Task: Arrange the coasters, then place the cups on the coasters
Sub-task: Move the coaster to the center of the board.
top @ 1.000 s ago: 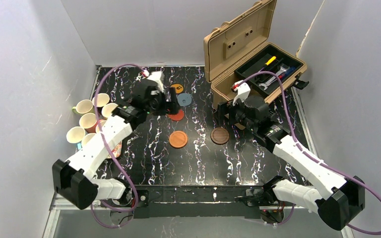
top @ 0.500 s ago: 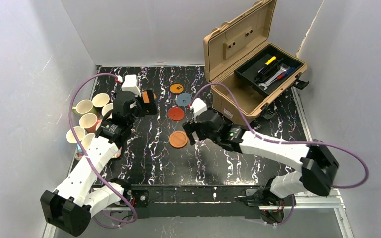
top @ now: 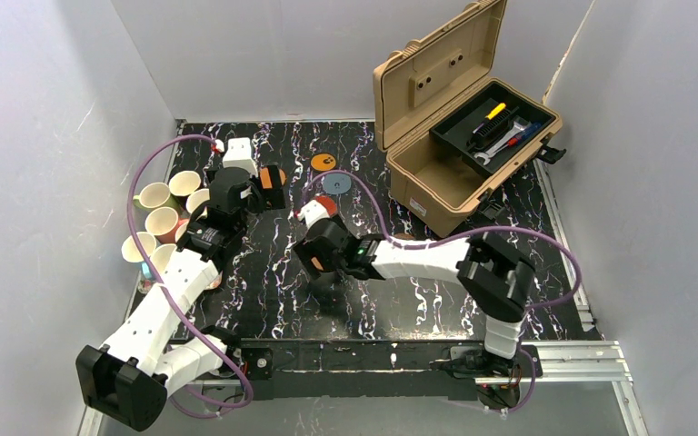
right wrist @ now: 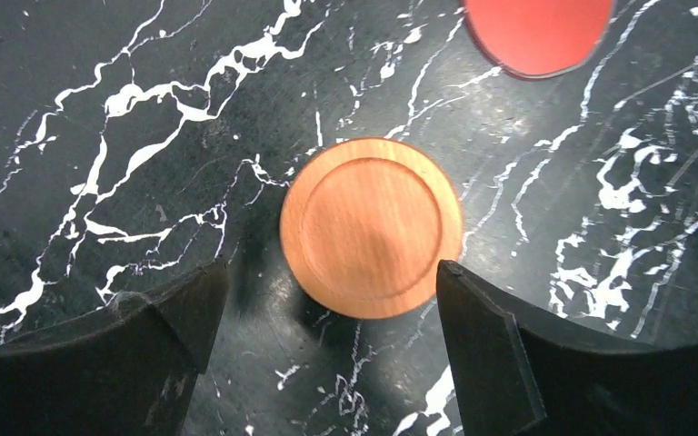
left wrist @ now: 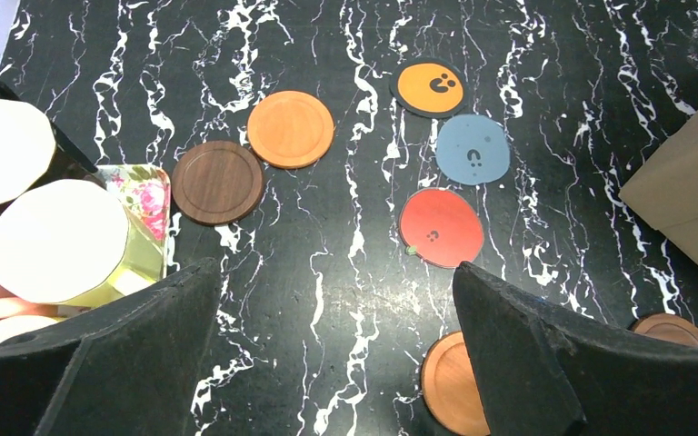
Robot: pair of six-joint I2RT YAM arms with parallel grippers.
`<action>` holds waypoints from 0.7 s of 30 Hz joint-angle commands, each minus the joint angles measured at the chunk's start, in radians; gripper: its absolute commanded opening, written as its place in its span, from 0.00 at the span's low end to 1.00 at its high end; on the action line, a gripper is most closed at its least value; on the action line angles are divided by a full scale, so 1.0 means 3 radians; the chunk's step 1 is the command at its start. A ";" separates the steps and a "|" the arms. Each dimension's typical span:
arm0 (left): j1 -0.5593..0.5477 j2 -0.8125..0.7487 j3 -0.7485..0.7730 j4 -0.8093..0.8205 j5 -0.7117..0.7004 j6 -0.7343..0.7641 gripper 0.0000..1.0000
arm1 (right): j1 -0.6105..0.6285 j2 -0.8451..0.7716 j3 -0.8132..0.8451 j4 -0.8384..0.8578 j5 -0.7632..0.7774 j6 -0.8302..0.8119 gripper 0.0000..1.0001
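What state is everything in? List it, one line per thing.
Left gripper: open, holding nothing.
Right gripper: open, over the orange-brown coaster, not gripping it.
Toolbox lid: open.
Cups: upright, empty, none on a coaster.
Coasters: lying flat, bare.

Table (left wrist: 327, 300): black stone-look top with white veining, smooth, low sheen.
Light coaster (right wrist: 372, 226): orange-brown wood, fine grain, turned rim, satin finish.
Dark coaster (left wrist: 218, 181): dark brown wood, visible grain, same rimmed profile.
Red coaster (left wrist: 441, 227), blue coaster (left wrist: 473, 149), orange coaster (left wrist: 430, 86): flat, matt, with printed marks; material cannot be told.
Cups (left wrist: 59, 241): cream insides matt; the yellow outer wall is glossy, with a glazed look.
Tray (left wrist: 141, 186): floral print, slight gloss.
Right fingers (right wrist: 509, 363): black, matt, faintly grainy.
Arms (top: 164, 291): smooth white plastic shells.
Case (top: 423, 77): tan moulded plastic, matt.
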 commanded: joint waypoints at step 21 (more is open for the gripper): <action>0.0009 -0.0072 0.0112 -0.0044 -0.0141 -0.0003 0.98 | 0.0122 0.0862 0.0722 -0.0237 0.0318 -0.0119 0.65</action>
